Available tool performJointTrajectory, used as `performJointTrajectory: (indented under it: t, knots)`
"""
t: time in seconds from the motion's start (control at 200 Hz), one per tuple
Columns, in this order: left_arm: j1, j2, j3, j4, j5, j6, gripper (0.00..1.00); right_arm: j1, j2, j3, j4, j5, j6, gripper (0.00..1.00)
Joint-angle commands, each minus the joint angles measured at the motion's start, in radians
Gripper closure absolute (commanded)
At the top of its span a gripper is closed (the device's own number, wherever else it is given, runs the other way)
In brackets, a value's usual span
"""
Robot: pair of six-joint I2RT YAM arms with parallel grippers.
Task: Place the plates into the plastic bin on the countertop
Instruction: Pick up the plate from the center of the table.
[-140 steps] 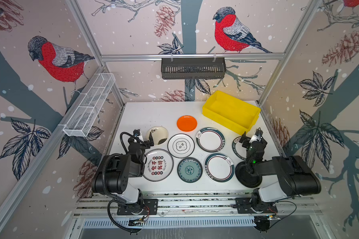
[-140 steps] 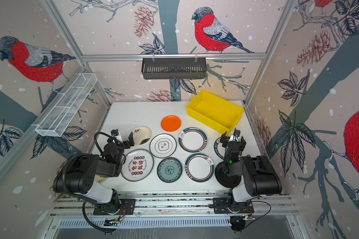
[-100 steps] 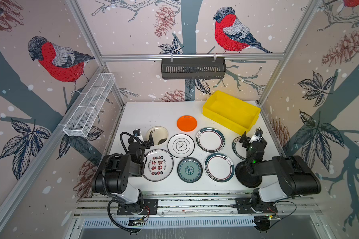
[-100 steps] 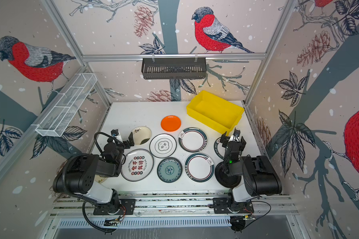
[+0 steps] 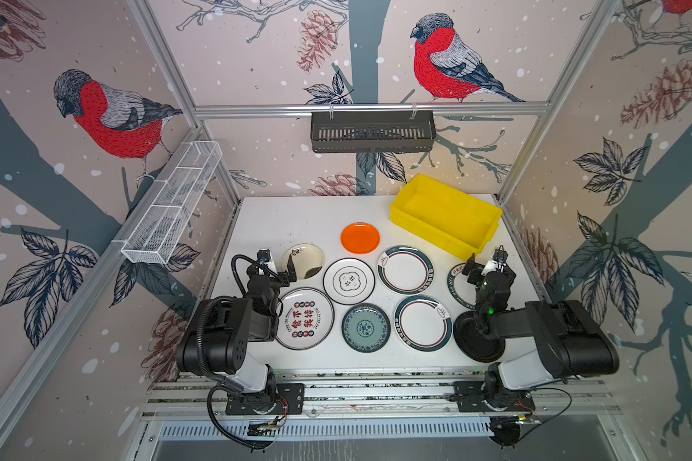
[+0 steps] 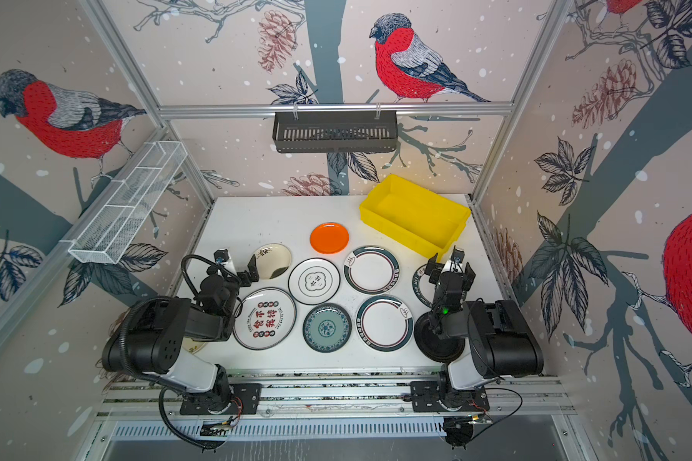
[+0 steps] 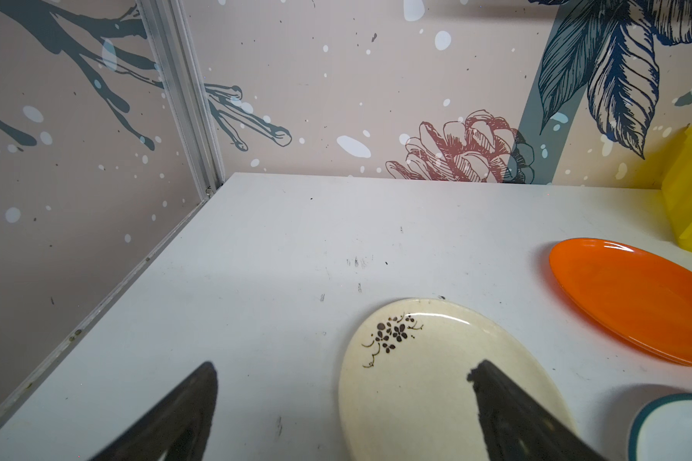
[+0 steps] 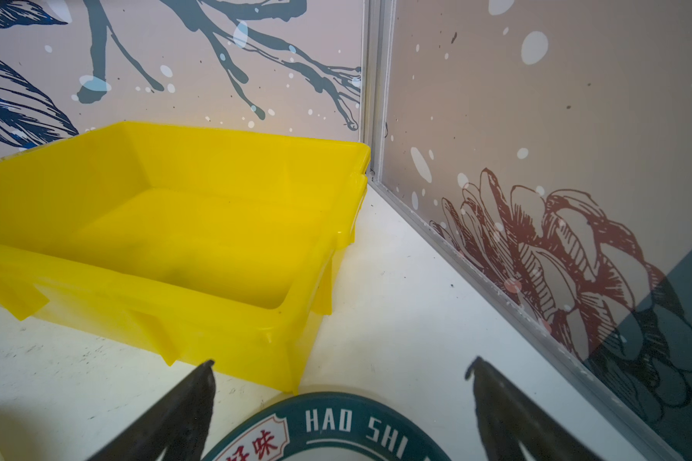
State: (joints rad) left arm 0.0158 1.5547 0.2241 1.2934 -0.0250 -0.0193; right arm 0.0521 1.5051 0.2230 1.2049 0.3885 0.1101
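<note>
From where I stand, one yellow plastic bin (image 5: 432,233) sits on the surface (image 5: 280,215). I count ten plates around it:

- one orange plate (image 5: 360,238), just beside the bin
- one cream floral plate (image 5: 303,261)
- one dark-rimmed white plate (image 5: 349,281)
- two white plates with teal rims (image 5: 405,270) (image 5: 423,323)
- one HAO SHI plate (image 5: 454,285) near the bin, half hidden
- one red-character plate (image 5: 304,318)
- one teal-patterned plate (image 5: 366,328)
- one black plate (image 5: 470,347), partly under the right arm (image 5: 556,339)
- one pale plate edge (image 6: 194,345), farthest from the bin, under the left arm (image 5: 224,335)

There are two baskets: one black slatted basket (image 5: 372,131) and one white wire-mesh basket (image 5: 172,203). There are two arms.
</note>
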Motion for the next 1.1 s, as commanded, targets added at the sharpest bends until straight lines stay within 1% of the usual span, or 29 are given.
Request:
performJointTrajectory:
  t: [0.0,0.095,0.135,0.185,0.32,0.405,0.47,0.495,0.525,0.545,0.62,0.665,0.705,0.745,0.851,0.911,0.996,1.096]
  knots:
    - [0.0,0.001,0.011,0.007,0.008,0.007,0.01,0.001,-0.001,0.003,0.015,-0.019,0.017,0.01]
    - [-0.005,-0.002,0.009,0.008,0.019,0.019,0.01,0.007,-0.005,-0.006,0.029,-0.012,0.011,0.01]
    - [-0.012,-0.007,0.006,0.014,0.01,0.022,0.01,0.015,-0.006,-0.003,0.028,-0.007,0.0,0.01]
    - [-0.024,-0.033,0.013,-0.021,-0.024,0.028,0.01,0.033,-0.022,0.001,0.008,0.005,-0.016,0.01]
    - [-0.045,-0.149,0.069,-0.241,-0.097,0.014,0.01,0.06,-0.053,-0.037,0.061,0.06,-0.028,0.01]
    - [-0.061,-0.181,0.108,-0.339,-0.105,0.011,0.01,0.069,-0.056,-0.053,0.088,0.082,-0.03,0.01]
    - [-0.104,-0.212,0.121,-0.371,-0.165,0.037,0.01,0.091,-0.076,-0.051,0.117,0.123,-0.076,0.0]
    - [-0.121,-0.227,0.118,-0.37,-0.183,0.048,0.01,0.115,-0.106,-0.035,0.064,0.151,-0.094,0.0]
    - [-0.135,-0.249,0.114,-0.37,-0.201,0.051,0.01,0.142,-0.15,0.001,-0.049,0.176,-0.104,0.0]
    - [-0.142,-0.265,0.111,-0.37,-0.213,0.044,0.01,0.155,-0.181,0.024,-0.123,0.17,-0.102,0.0]
    - [-0.146,-0.315,0.117,-0.411,-0.239,-0.015,0.02,0.177,-0.247,0.062,-0.229,0.156,-0.073,0.0]
    - [-0.149,-0.334,0.133,-0.458,-0.238,-0.044,0.02,0.186,-0.309,0.072,-0.278,0.114,-0.045,0.0]
    - [-0.154,-0.344,0.156,-0.506,-0.239,-0.072,0.02,0.201,-0.344,0.085,-0.332,0.103,-0.02,0.0]
    - [-0.168,-0.351,0.177,-0.552,-0.248,-0.089,0.02,0.209,-0.373,0.1,-0.396,0.062,0.0,0.0]
    - [-0.254,-0.368,0.208,-0.627,-0.356,-0.092,0.02,0.234,-0.419,0.119,-0.501,-0.034,0.056,0.0]
    - [-0.294,-0.382,0.228,-0.685,-0.397,-0.12,0.02,0.253,-0.436,0.142,-0.585,-0.079,0.097,0.0]
    - [-0.326,-0.399,0.276,-0.821,-0.396,-0.206,0.02,0.283,-0.457,0.191,-0.72,-0.134,0.134,0.0]
    - [-0.357,-0.413,0.322,-0.96,-0.375,-0.292,0.02,0.288,-0.467,0.264,-0.908,-0.236,0.187,0.0]
